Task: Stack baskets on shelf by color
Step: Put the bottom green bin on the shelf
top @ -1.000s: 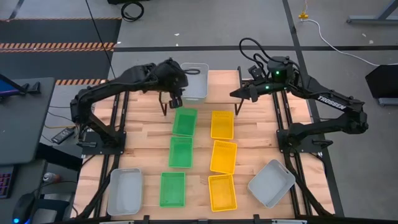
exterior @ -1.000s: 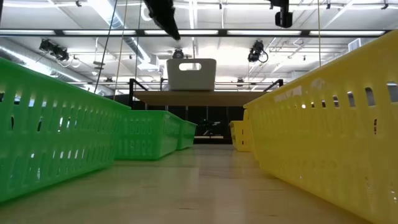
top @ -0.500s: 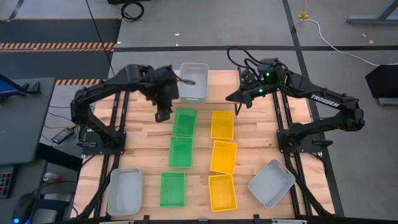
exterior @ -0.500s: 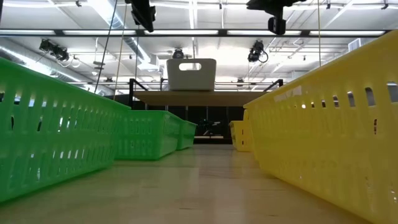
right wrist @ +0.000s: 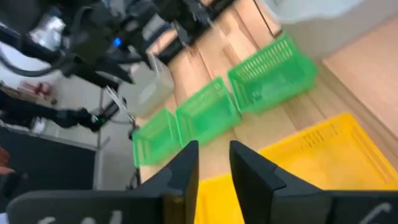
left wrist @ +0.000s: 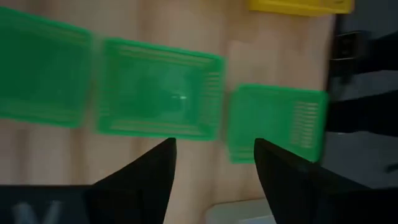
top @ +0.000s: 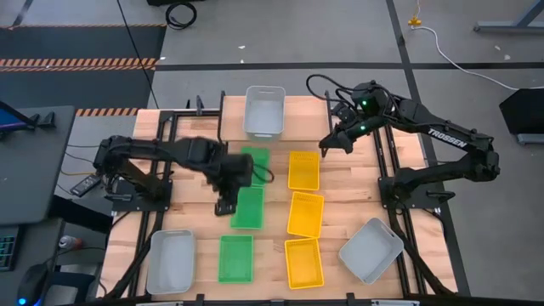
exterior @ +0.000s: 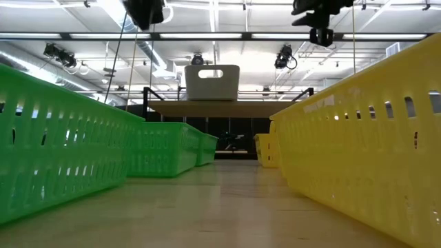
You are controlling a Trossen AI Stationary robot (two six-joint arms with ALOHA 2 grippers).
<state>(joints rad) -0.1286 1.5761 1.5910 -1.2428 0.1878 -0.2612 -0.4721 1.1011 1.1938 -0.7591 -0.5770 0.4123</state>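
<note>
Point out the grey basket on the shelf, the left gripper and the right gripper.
grey basket [top: 264,110], high view, its floor.
left gripper [top: 224,206], high view, between the fingertips.
right gripper [top: 325,150], high view, between the fingertips.

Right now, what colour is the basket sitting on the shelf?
Pale grey. The basket on the shelf shows best in the high view.

slotted plastic baskets [top: 247,207], seemingly glossy; pale wooden shelf [exterior: 224,107] plank; smooth wood tabletop [top: 191,197].
</note>
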